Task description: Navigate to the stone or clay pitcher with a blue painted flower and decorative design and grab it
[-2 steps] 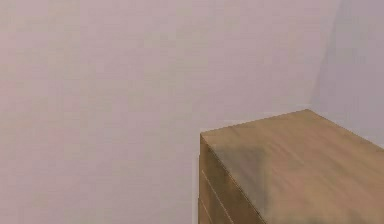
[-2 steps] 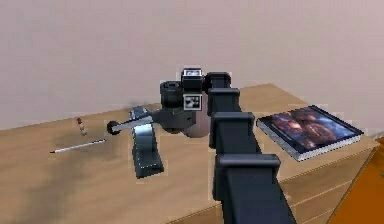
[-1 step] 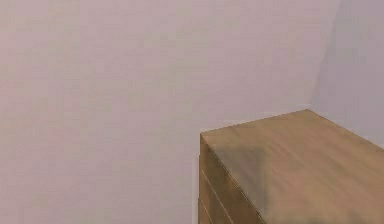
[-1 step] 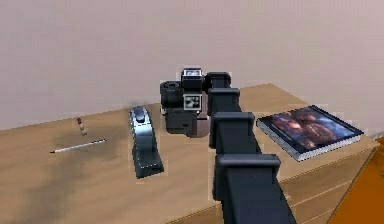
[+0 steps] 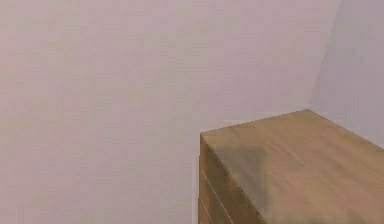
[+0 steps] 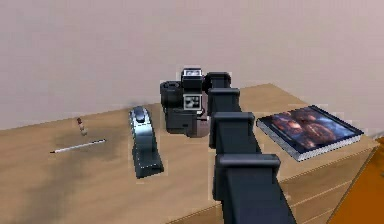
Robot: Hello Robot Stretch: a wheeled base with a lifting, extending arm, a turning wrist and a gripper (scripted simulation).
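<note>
Across the forward view's left and middle, plain pale wall (image 5: 100,100). At lower right, the corner of a wooden worktop (image 5: 310,150) with drawer fronts (image 5: 215,190) down its near face. Behind it, a second wall (image 5: 355,60) meeting the first in a corner.

On the arm side view's left, more wooden worktop, backed by pale wall. Farthest left on it, a thin pen-like stick (image 6: 78,147) lying flat. Just behind that, a small brownish upright thing (image 6: 80,126), too small to name.

Further right and apart from both, a narrow grey upright thing (image 6: 143,135) with a bluish face, standing on a dark foot. Hard to say from shape and colour whether a pitcher.

Just right of it and a little farther back, the end effector (image 6: 180,118): a dark body below two white marked squares (image 6: 190,80), fingers not to be made out. Whether touching the grey upright thing, cannot tell; whether holding anything, cannot tell either.

From there down to the bottom edge, the dark square arm (image 6: 240,150) in stepped segments. Right of the arm, a book (image 6: 310,130) with a dark pictured cover, flat near the worktop's right end, well apart from the grey upright thing.
</note>
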